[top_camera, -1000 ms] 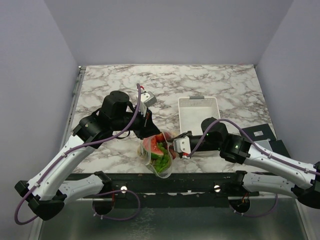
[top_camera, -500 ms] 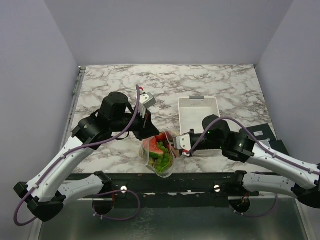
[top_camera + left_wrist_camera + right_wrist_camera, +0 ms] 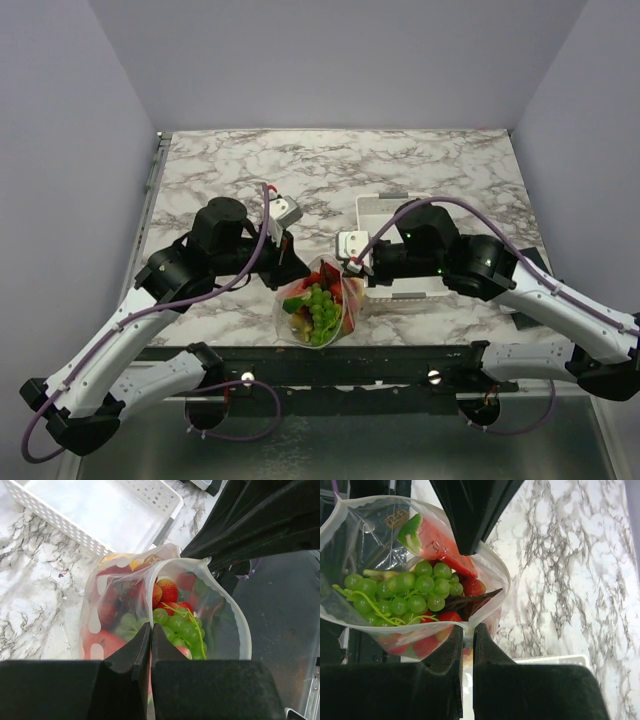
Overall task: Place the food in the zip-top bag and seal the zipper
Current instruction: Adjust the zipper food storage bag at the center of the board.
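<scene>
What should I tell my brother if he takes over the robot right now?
Grippers: the left gripper has its jaws shut on the rim of the zip-top bag; the right gripper has its jaws shut on the opposite rim.
Where: the bag is held between the arms, mouth wide open, near the white basket.
Done: grapes, strawberries and watermelon slice are inside.
Left: press the zipper closed along the whole mouth.
</scene>
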`<act>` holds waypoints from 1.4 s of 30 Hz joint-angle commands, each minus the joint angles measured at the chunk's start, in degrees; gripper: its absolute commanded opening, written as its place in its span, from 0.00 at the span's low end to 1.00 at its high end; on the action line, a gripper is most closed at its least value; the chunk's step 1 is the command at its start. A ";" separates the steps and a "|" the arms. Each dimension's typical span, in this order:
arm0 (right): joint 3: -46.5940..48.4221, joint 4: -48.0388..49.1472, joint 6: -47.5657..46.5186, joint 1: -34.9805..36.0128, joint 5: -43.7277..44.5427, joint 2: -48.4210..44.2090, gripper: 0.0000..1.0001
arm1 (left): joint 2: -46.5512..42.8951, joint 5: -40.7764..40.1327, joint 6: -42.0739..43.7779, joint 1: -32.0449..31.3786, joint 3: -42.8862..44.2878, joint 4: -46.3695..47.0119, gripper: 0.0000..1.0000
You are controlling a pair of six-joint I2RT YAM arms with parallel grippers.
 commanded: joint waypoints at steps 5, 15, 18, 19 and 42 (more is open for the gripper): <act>10.95 -11.83 6.40 0.31 3.19 3.36 0.01 | -4.50 -4.77 0.44 -0.27 -1.78 1.73 0.04; 14.17 -14.53 10.07 0.31 1.38 6.12 0.01 | -9.21 -8.84 -0.07 -0.26 -2.70 5.52 0.53; 14.90 -14.41 10.99 0.31 0.33 6.65 0.01 | -10.15 -6.62 0.52 -0.27 -3.28 7.69 0.71; 15.24 -14.33 11.29 0.31 0.11 6.82 0.01 | -10.40 -5.58 0.68 -0.27 -3.45 8.43 0.75; 24.30 -16.47 17.64 0.31 -3.79 15.94 0.01 | -11.26 8.23 3.53 -0.23 -13.11 28.52 0.99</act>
